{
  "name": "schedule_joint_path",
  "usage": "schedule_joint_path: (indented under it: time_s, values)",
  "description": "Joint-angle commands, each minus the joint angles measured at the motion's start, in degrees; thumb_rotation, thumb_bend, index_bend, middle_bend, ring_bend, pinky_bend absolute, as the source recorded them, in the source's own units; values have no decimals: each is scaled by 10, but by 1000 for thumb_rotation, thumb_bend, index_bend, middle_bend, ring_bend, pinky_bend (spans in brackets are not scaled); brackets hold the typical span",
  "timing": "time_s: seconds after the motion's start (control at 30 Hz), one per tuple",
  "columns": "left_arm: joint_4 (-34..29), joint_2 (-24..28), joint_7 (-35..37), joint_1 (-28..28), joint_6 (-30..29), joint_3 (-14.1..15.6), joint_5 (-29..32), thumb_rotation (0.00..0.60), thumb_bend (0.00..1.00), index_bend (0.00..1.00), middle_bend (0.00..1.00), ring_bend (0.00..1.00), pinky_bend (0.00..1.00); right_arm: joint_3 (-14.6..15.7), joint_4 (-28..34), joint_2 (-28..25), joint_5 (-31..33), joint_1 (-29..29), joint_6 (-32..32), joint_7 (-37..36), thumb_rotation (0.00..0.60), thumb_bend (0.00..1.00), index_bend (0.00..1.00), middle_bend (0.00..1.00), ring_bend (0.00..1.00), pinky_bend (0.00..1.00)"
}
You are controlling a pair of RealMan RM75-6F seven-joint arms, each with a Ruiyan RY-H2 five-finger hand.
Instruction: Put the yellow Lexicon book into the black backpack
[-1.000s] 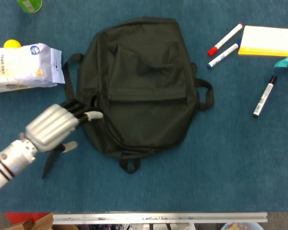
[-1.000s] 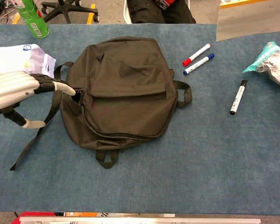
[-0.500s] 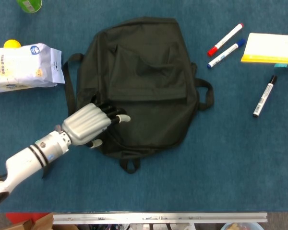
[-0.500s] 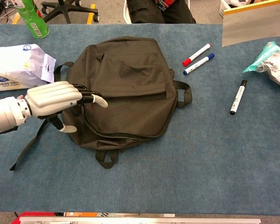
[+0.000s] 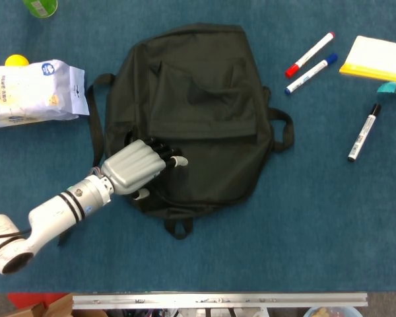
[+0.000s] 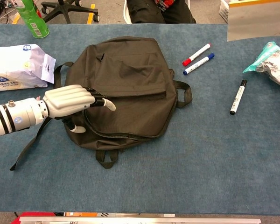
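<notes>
the black backpack [image 5: 198, 112] lies flat in the middle of the blue table cover [image 5: 284, 231], its front pocket facing up and its straps trailing out at the left and right sides. in the head view the left hand [image 5: 137, 168] reaches in from the lower left of the frame and sits over the lower left part of the backpack, near the zipper line; the chest view shows the same left hand [image 6: 70, 100] at centre left, fingers stretched out side by side toward the right, thumb hanging below, with nothing held in it. whether the fingertips actually touch the fabric cannot be told. the yellow lexicon book [image 5: 376, 58] shows at the upper right edge of the head view, tilted, and as a pale slab cut by the frame at the upper right of the chest view [image 6: 257, 19]; what supports it cannot be seen. the right hand does not show in either view. two markers, one with a red cap [image 5: 309, 54] and one with a blue cap [image 5: 306, 76], lie between the backpack and the book, and a black marker [image 5: 363, 133] lies further down at the right. a white bag [image 5: 33, 92] lies at the upper left, a green bottle [image 6: 31, 18] above it, and a teal wrapped packet [image 6: 270, 58] at the right edge of the chest view.
</notes>
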State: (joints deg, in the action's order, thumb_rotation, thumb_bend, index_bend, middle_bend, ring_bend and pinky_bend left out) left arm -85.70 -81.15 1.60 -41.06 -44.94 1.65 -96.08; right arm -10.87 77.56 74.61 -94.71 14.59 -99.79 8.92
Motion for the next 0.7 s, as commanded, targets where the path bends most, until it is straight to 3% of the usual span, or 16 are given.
schedule_joint_path:
  time_s: [0.03,0.27,0.5,0.7]
  values:
    - [3,-17,25,-12,11,-6,18,600,180,219,191,201,184,-1,-3,0,2,-1,-1,-3,600,343,859,740,567,600]
    - [11,-55,73,-32,12,-25,45,600,180,287,248,226,190,-4,-11,-1,7,-7,-6,-14,600,343,861,742,568,601]
    - [29,-82,61,-44,11,-31,58,600,182,329,289,278,190,-7,-14,-5,10,-11,-11,-22,600,343,864,743,568,602]
    - [37,-79,7,-45,10,-19,62,600,306,346,316,296,190,-6,-17,-6,9,-13,-12,-29,600,343,866,744,570,603]
